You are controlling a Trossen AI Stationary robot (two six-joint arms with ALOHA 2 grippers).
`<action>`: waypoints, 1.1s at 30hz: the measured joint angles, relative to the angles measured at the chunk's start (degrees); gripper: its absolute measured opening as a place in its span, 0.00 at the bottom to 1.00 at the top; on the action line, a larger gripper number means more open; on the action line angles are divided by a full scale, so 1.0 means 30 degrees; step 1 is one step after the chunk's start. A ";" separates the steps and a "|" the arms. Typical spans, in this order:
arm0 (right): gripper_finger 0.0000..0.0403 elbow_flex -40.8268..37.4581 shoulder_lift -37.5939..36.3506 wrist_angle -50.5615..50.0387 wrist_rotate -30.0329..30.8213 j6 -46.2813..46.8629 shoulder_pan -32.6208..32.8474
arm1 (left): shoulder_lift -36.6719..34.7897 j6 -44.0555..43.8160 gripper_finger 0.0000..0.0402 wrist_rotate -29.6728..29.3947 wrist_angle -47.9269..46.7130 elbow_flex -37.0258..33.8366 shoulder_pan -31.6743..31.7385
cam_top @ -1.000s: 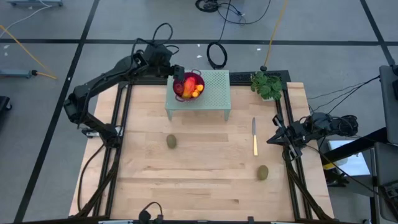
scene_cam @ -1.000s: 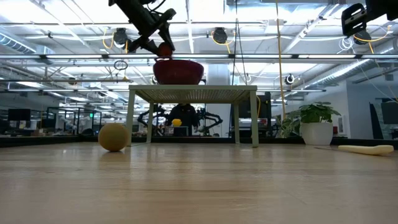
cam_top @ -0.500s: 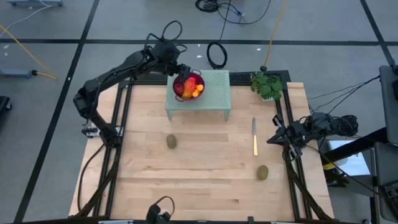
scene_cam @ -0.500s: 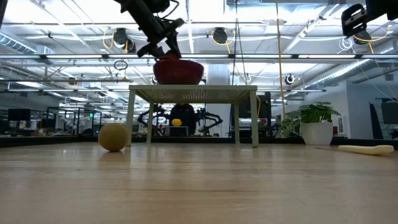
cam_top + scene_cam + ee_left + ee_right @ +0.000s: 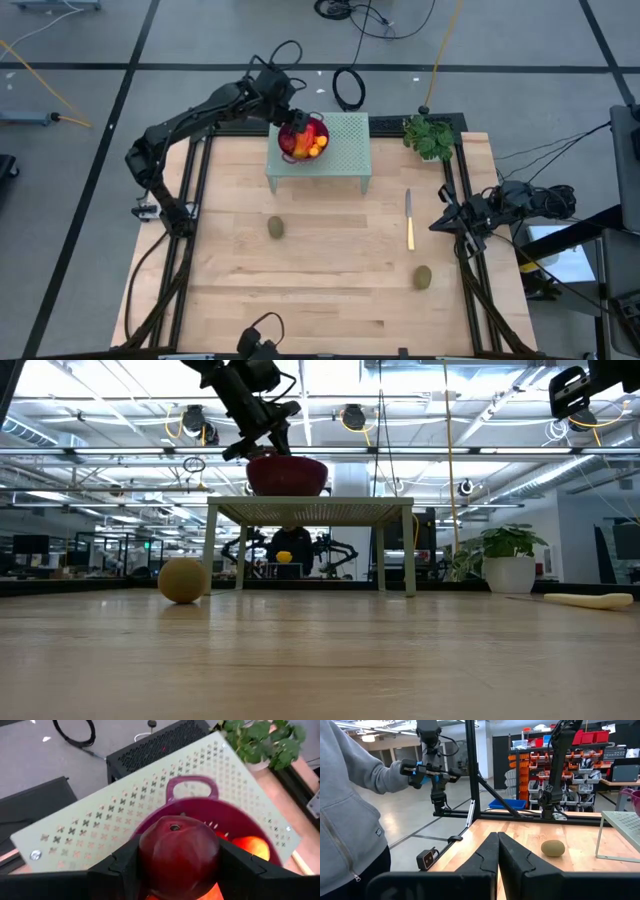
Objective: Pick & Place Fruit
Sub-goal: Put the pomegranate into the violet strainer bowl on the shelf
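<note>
My left pincer (image 5: 176, 870) grips a dark red ball (image 5: 178, 851) over the bowl (image 5: 252, 822); next, I release. Right pincer (image 5: 497, 851) idles closed.

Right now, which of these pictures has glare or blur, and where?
Low view: bright ceiling lights wash out the top, and the near table is soft. Left wrist view: the red ball in the left hand is in the lower middle of the frame, slightly blurred, over the bowl. Right wrist view: the right hand is dark, in shadow.
</note>
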 joint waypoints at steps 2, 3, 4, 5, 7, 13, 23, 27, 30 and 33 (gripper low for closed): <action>0.00 0.0000 0.0000 0.0000 0.0000 0.0000 -0.0003 | 0.0000 -0.0085 0.49 -0.0004 -0.0536 0.0006 0.0000; 0.00 0.0000 0.0000 -0.0001 0.0000 0.0000 -0.0006 | 0.0000 -0.0099 0.48 0.0002 -0.0676 0.0007 0.0000; 0.00 0.0000 0.0000 0.0000 0.0000 0.0000 -0.0007 | 0.0000 -0.0121 0.48 -0.0003 -0.0710 0.0000 0.0000; 0.00 0.0000 0.0000 0.0000 -0.0003 0.0000 -0.0003 | 0.0000 -0.0129 0.48 0.0001 -0.0706 0.0000 0.0000; 0.00 0.0000 0.0000 0.0000 -0.0001 0.0000 -0.0001 | -0.0007 -0.0133 0.49 -0.0005 -0.0709 0.0000 0.0000; 0.00 0.0000 0.0000 0.0000 -0.0007 0.0000 -0.0001 | -0.0007 -0.0076 0.52 -0.0012 -0.0726 0.0000 0.0000; 0.00 0.0000 0.0000 0.0000 -0.0015 0.0007 -0.0004 | -0.0007 0.0301 0.52 0.0221 -0.0746 0.0007 0.0000; 0.00 0.0000 0.0000 0.0000 -0.0015 0.0007 -0.0007 | -0.0007 0.0301 0.52 0.0228 -0.0748 0.0006 0.0000; 0.00 0.0000 0.0000 0.0000 -0.0015 0.0007 -0.0003 | -0.0015 0.0319 0.52 0.0228 -0.0743 0.0007 -0.0056; 0.00 0.0000 0.0000 0.0000 -0.0015 0.0007 -0.0003 | -0.0015 0.0436 0.52 0.0243 -0.0743 0.0007 -0.0095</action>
